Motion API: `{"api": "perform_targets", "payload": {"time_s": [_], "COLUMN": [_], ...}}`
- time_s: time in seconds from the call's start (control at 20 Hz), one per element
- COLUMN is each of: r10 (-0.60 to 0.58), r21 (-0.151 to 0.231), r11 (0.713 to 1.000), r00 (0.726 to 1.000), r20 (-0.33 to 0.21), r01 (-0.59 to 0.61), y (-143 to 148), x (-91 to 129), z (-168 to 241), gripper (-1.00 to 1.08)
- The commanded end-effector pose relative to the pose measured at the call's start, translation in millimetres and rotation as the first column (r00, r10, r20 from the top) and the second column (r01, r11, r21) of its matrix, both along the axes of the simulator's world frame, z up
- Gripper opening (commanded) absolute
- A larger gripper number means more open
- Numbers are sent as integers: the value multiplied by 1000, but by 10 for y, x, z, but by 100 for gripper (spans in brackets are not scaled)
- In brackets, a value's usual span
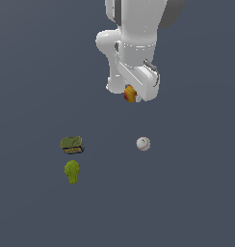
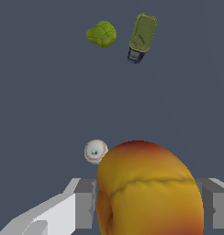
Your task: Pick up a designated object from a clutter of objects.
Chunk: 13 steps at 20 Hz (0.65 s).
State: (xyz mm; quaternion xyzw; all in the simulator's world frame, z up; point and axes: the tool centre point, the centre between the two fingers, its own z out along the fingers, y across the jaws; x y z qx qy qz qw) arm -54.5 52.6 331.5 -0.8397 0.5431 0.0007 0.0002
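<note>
One item is in my grasp: the red and yellow-orange fruit (image 1: 130,93), pinched between the two fingers of my gripper (image 1: 131,96). In the wrist view the fruit (image 2: 149,190) fills the foreground, with a grey finger pad (image 2: 85,202) pressed against one flank and the second pad (image 2: 214,204) against the other. The jaws are closed onto it at about the fruit's own width. In the exterior view the fruit shows only partly, tucked under my white hand, and it appears clear of the dark grey floor (image 1: 196,193), though I cannot confirm the gap from this angle.

Three items remain on the floor. The white baseball (image 1: 143,143) with red stitching lies alone, below my gripper in the exterior view and a little toward that view's right; the wrist view shows the same baseball (image 2: 95,151) just beside the edge of the held fruit in the picture. The olive-green flat box (image 1: 71,144) lies well off toward the exterior view's left, and the green lumpy fruit (image 1: 72,171) sits near it without touching. From the wrist camera, the box (image 2: 142,36) and the green fruit (image 2: 102,34) appear side by side, apart from each other, and far from the baseball.
</note>
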Motion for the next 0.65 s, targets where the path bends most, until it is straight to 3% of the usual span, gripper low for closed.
{"api": "perform_targets", "payload": {"time_s": [0.0, 0.6], "r10": [1, 2], "r21": [0, -1], "r11": [1000, 1000], "r00": [1000, 1000], "r20": [0, 1], "r01": [-1, -2], "y": [-103, -312], "x": [-54, -144], "z": [173, 538], "gripper": [-100, -100]}}
